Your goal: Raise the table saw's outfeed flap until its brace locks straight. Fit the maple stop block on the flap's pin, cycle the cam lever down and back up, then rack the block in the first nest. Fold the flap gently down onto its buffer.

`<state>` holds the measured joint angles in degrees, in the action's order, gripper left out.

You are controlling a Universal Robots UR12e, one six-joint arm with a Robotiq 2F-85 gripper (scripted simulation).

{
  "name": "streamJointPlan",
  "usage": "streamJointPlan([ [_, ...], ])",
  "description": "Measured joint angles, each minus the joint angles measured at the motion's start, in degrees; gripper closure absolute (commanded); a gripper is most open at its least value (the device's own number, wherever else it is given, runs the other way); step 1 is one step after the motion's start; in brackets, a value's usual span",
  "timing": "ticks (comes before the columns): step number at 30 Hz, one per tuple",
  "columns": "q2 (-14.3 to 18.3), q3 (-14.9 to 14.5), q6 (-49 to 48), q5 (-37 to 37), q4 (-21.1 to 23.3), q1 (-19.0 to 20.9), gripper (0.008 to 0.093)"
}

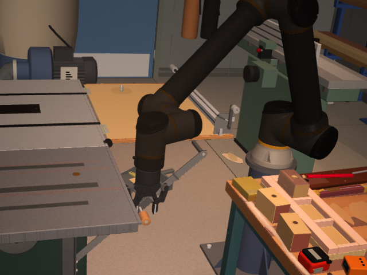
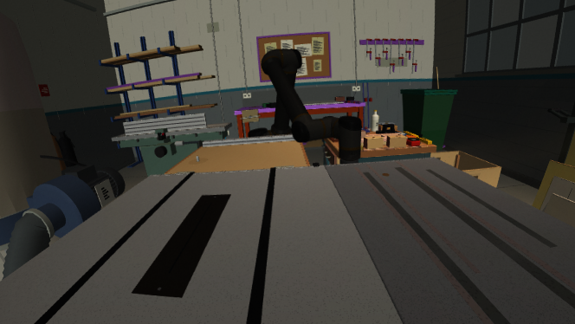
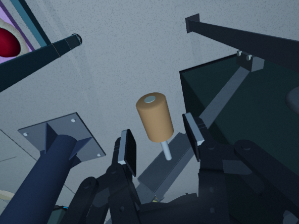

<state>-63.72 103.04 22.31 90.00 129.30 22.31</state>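
Observation:
The outfeed flap (image 1: 139,112) (image 2: 242,157) lies level with the saw table, its steel pin (image 1: 121,88) (image 2: 196,158) standing bare near the far edge. Its brace (image 1: 183,167) runs straight beneath it. The brace's handle (image 3: 161,164) points down beside the table edge, ending in an orange knob (image 1: 145,218) (image 3: 154,116). My gripper (image 1: 149,202) (image 3: 161,146) is open, straddling the handle just above the knob, holding nothing. Wooden blocks (image 1: 271,204) (image 1: 293,231) sit on the bench at the right, beside the pink rack of nests (image 1: 314,213).
A green jointer (image 1: 266,85) and my arm's pedestal (image 1: 268,159) stand behind the flap. The saw table (image 1: 50,165) (image 2: 285,247) fills the left. A tape measure (image 1: 314,259) lies on the bench. The pedestal's base plate (image 3: 60,133) lies on the floor below the gripper.

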Motion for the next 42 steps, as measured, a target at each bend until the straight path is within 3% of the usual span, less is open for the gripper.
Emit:
streamJointPlan([
  [13, 1.8, 0.8, 0.0, 0.0, 2.7, 0.0, 0.0434],
  [31, 2.1, 0.9, 0.0, 0.0, 3.0, 0.0, 0.0434],
  [42, 2.1, 0.9, 0.0, 0.0, 3.0, 0.0, 0.0654],
])
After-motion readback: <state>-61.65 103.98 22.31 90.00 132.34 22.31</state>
